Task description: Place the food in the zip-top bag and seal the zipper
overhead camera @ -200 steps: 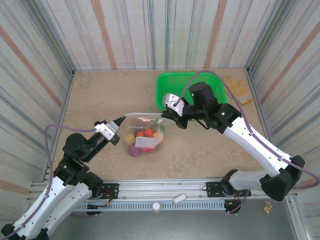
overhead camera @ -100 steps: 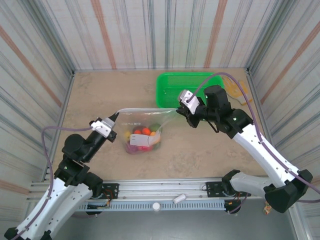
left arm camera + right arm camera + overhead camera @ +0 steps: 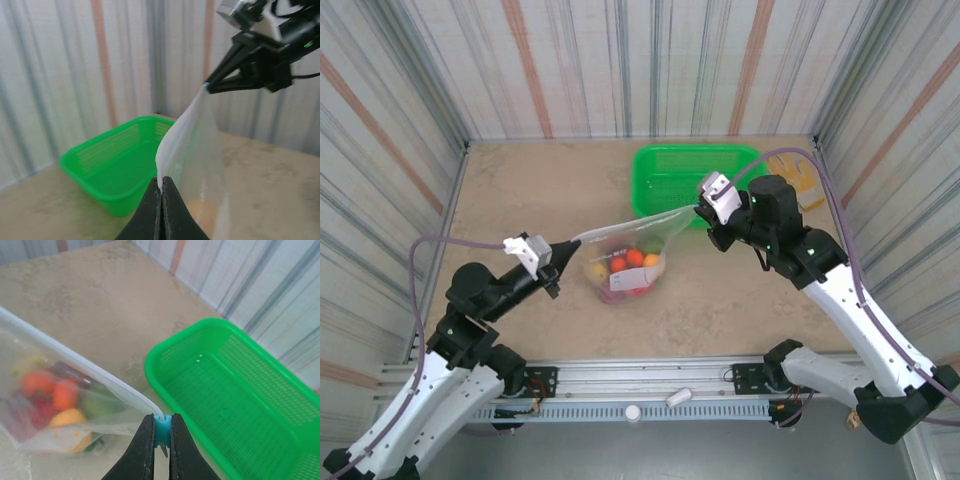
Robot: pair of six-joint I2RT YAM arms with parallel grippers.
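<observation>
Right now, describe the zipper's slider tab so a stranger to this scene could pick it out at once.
Find the bright green basket; the clear bag of toy food is stretched near it. Follow the bag's zipper strip to the right gripper. The slider tab is the small light-blue piece pinched between its black fingers, the only colour on that clear strip.
</observation>
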